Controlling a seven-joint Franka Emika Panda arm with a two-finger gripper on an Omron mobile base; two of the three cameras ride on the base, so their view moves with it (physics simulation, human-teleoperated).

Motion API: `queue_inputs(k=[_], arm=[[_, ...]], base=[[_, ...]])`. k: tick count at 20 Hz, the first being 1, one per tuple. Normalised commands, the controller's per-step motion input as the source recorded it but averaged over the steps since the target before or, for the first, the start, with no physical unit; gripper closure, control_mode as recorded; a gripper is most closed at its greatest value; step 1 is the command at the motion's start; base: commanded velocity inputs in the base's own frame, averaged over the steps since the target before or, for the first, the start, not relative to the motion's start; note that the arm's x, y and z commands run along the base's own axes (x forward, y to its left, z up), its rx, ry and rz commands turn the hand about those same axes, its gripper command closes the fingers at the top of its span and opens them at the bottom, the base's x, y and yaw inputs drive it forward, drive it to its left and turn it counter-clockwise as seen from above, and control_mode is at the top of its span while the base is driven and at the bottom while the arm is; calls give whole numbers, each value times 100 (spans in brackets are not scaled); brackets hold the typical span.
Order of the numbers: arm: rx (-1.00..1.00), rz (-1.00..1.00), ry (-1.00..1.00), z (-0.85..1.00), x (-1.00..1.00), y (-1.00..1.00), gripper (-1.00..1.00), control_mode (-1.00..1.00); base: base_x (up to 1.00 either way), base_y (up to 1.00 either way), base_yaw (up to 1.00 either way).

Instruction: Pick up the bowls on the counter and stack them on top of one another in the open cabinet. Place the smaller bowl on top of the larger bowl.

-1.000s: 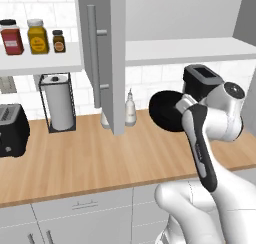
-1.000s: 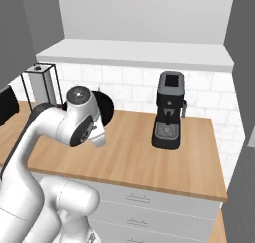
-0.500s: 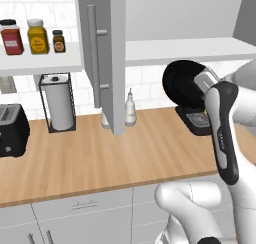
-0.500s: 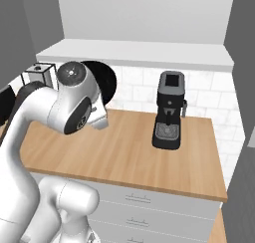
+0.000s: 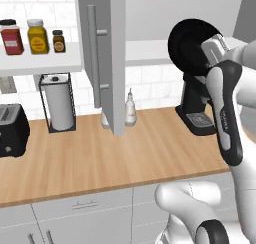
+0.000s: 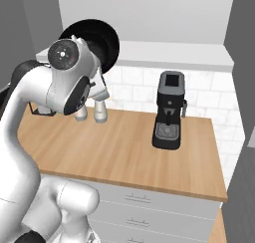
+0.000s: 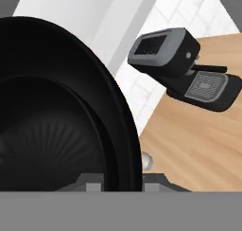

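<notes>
1. Left base view: the larger bowl (image 5: 189,47) is held high above the worktop (image 5: 115,158), tipped on edge so its round face stands nearly vertical. It sits in front of the white cabinet shelf (image 5: 145,52), above the coffee machine (image 5: 199,110). The claw (image 5: 214,50) is clamped on its right rim. The grey cabinet door (image 5: 106,58) stands open to the left.
2. Right base view: the bowl (image 6: 102,40) shows behind the arm's wrist, its rim upright, level with the shelf (image 6: 164,54).
3. Hand view: the bowl's (image 7: 61,121) rim runs between the fingers (image 7: 153,180); the coffee machine (image 7: 182,69) lies beyond on the worktop (image 7: 198,145).
</notes>
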Motion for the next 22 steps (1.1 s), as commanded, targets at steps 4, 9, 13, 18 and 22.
queue_inputs(k=[4, 9, 13, 18, 22], arm=[[0, -1, 8, 65, 51, 0, 100, -100], [0, 0, 0, 18, 74, 0, 100, -100], [0, 0, 0, 0, 94, 0, 100, -100], [0, -1, 0, -16, 95, 0, 100, -100], [0, 0, 8, -32, 70, -1, 100, -100]], base=[[0, 0, 0], [0, 0, 0], [0, 0, 0], [0, 0, 0], [0, 0, 0]])
